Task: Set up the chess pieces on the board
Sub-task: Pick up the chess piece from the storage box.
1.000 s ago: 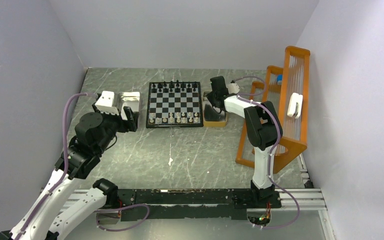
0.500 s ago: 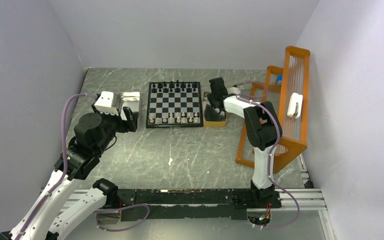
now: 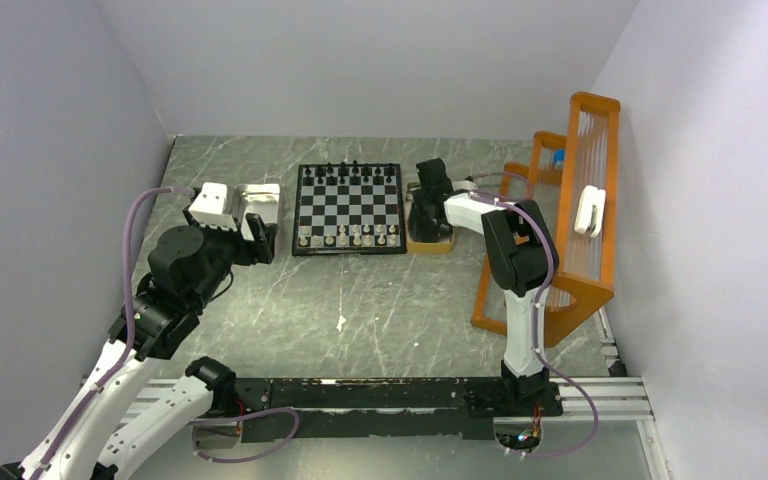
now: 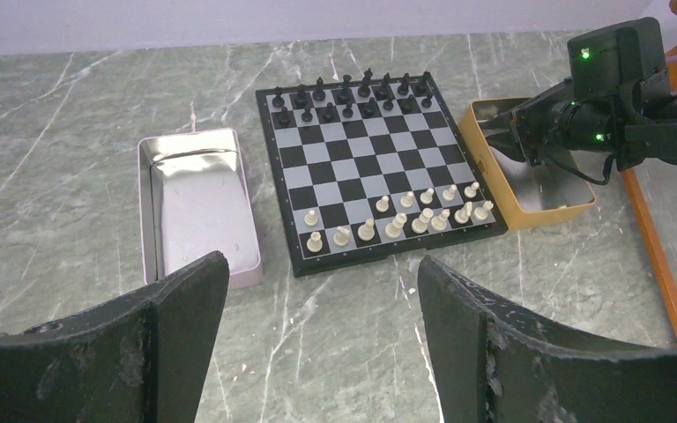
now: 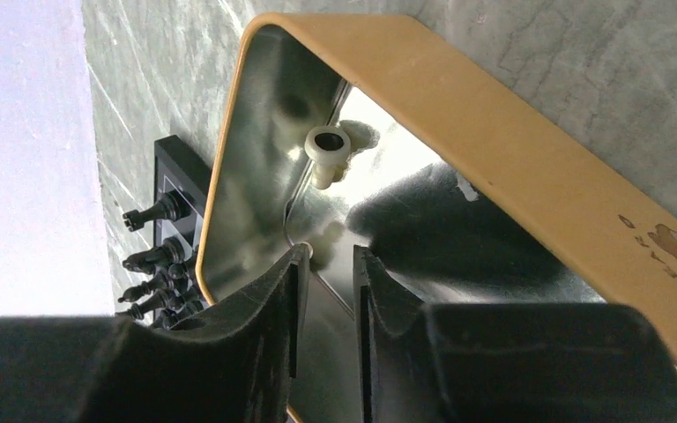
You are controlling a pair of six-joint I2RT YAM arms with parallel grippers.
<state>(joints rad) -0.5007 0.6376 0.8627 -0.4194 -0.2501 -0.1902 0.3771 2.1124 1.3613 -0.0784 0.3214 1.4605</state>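
Comparing with a second ago: the right gripper [image 3: 426, 205] has shifted from above the tan tray [image 5: 494, 115] down into it. The left gripper [image 4: 317, 264] is unchanged, hovering over the worktop [image 4: 70, 115] with fingers spread wide and empty.

- Right fingers: narrowly parted, nothing seen between them. The tips sit just short of one cream chessman [image 5: 328, 145] lying on its side on the tray's shiny floor.
- Board [image 4: 353, 167]: between the silvery tray [image 4: 145, 211] and the tan tray. Black pieces [image 4: 353, 92] are ranked along the far edge and cream pieces [image 4: 405, 216] along the near edge, with gaps in the second cream row.
- Meaning: the arm is probably lining up a pick of this stray chessman to fill a gap.
- Writing: brown marks [image 5: 661, 242] on the tan tray's rim, too partial to read. No brand or label is legible elsewhere.
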